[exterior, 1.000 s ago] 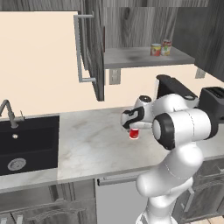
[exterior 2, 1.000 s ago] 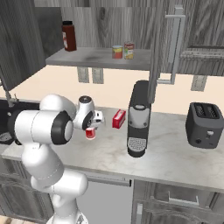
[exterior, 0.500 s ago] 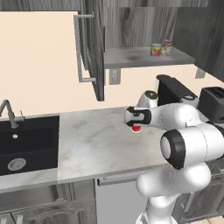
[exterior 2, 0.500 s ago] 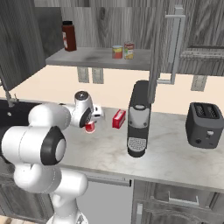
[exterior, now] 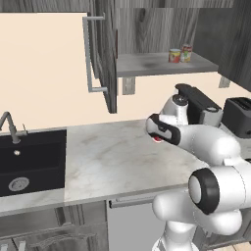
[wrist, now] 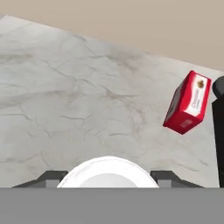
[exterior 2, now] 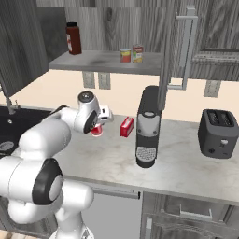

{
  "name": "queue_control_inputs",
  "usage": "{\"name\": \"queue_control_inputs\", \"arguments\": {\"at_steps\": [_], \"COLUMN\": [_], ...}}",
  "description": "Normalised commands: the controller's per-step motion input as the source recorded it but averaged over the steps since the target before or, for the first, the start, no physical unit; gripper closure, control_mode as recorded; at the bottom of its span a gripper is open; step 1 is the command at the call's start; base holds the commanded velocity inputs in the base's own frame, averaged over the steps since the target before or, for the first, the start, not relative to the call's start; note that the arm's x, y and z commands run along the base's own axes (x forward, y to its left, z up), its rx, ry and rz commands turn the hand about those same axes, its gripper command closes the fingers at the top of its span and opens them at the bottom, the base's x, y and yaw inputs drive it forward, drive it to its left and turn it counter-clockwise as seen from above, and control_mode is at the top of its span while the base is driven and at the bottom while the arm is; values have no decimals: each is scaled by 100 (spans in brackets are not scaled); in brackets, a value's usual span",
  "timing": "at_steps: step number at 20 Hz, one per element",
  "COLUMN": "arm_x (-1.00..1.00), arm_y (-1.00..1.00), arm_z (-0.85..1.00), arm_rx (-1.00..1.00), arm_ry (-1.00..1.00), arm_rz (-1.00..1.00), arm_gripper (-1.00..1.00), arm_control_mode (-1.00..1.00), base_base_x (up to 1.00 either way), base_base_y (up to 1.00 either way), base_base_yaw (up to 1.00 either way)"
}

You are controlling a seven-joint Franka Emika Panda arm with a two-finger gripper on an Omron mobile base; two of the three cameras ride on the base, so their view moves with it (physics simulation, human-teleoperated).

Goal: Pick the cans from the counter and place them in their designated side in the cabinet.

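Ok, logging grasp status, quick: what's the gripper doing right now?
Gripper: shut on the red can, lifted off the counter.

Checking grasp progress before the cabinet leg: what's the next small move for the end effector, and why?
Probably lift straight up. The end effector sits around the red can on the counter, with the can's white top between its fingertips in the hand view. The can looks gripped, though contact isn't fully visible. The cabinet shelf is well above.
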Motion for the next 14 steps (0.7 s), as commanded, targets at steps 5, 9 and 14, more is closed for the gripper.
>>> {"name": "queue_control_inputs", "arguments": {"at_steps": [5, 9, 14], "arm_x": [-48, -54, -58], "arm_y": [-13, -15, -13], "arm_z": [42, 32, 31], "arm_rx": [0, 0, 0], "arm_ry": [-2, -2, -5], "arm_rz": [0, 0, 0], "arm_gripper": [100, 100, 100], "arm_control_mode": [-100, -100, -100], "base_base_x": [0, 0, 0], "base_base_y": [0, 0, 0], "base_base_yaw": [0, 0, 0]}}
